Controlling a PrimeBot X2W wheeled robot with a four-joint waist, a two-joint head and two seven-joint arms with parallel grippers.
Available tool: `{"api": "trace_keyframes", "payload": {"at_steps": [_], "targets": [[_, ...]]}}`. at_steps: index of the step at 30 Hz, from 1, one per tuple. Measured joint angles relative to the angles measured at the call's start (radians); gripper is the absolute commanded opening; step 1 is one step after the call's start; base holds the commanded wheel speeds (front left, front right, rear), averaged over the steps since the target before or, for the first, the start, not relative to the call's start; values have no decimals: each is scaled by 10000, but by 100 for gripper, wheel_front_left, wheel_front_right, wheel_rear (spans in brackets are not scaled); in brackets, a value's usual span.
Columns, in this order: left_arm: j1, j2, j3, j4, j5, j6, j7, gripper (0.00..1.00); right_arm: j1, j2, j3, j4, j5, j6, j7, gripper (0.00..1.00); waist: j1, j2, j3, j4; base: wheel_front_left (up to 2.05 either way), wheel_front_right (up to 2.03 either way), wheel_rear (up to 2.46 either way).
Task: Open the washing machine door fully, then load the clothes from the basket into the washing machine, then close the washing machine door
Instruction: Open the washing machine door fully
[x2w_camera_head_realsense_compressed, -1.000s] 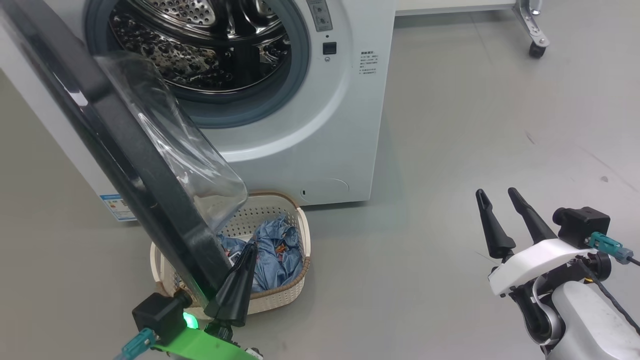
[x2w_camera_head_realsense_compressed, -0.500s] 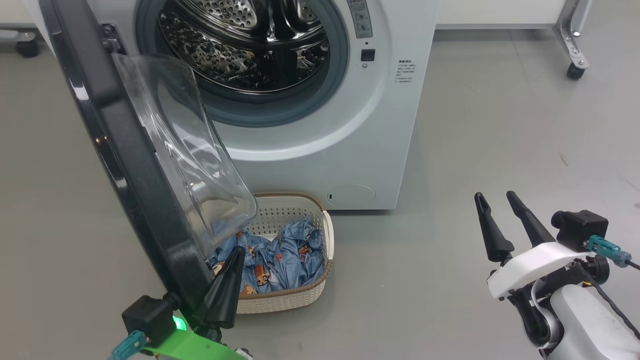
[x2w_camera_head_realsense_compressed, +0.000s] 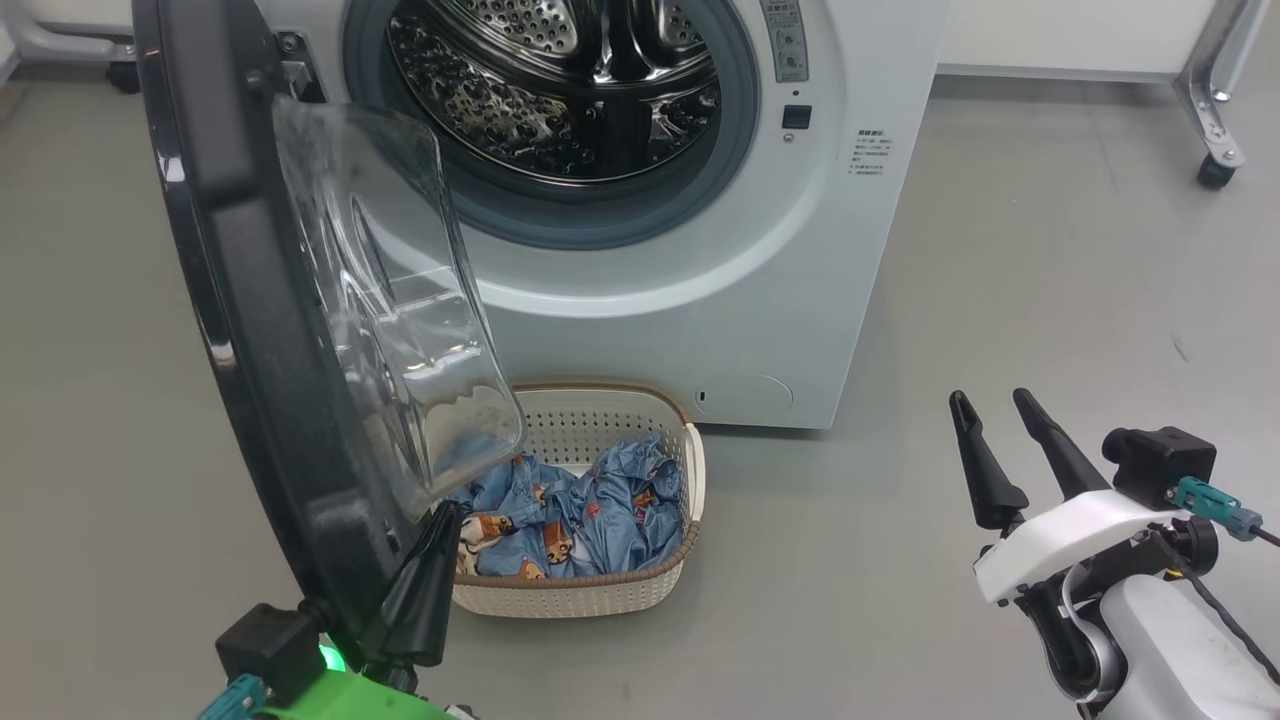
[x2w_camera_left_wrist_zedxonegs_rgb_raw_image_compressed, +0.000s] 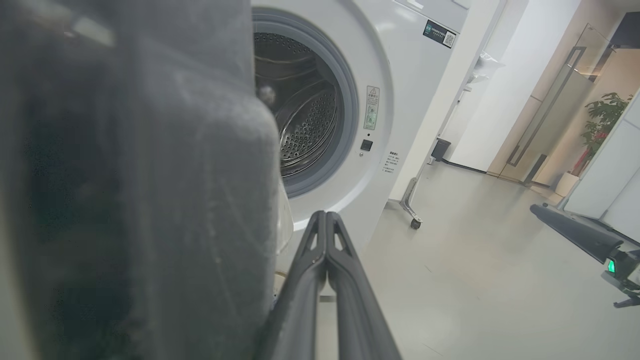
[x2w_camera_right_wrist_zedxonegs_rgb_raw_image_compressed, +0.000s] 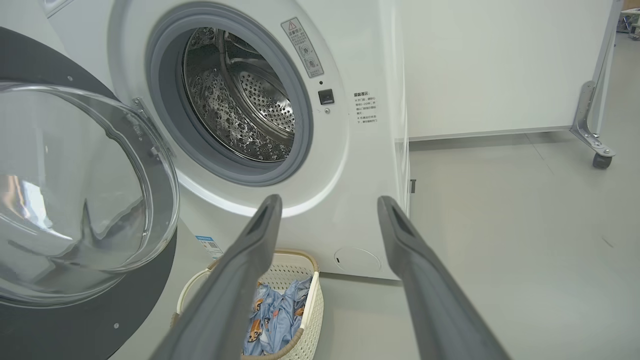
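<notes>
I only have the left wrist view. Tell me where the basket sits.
Observer: The basket stands on the floor in front of the washing machine, partly under its open door.
Operator: Report what's in it.
Observer: The clothes, a crumpled blue heap.
Operator: Give me the right gripper's state.
Observer: The right gripper is open and empty, off to the machine's right.

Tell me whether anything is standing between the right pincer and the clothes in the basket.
Nothing visible does. Bare floor lies between the open right pincer and the basket, and the clothes lie uncovered on that side. The glass of the washing machine door overlaps the basket's left end in the head view.
</notes>
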Motion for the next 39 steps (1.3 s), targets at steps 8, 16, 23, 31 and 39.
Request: {"api": "trace_keyframes", "payload": {"at_steps": [8,16,23,31,39], "targets": [[222,265,395,-148,-2,196,-2,0,0,10,-12,-8,0,0,0,100,0,0,28,311,0,0,0],[330,548,949,-115,-88,554,25,0,-2,119,81,-8,0,0,0,100,0,0,51,468,0,0,0],[299,924,1680,-82,-161,834,146,0,-2,117,65,-13,0,0,0,100,1,0,129,554,0,0,0],[208,1323,2176,-94,-178,1064,374,0,-4,119,127,-25,0,0,0,100,1,0,249,640,0,0,0],[105,1873,2713,-128,-178,1239,744,0,-14,123,165,-54,0,0,0,100,0,0,377,717,0,0,0]]}}
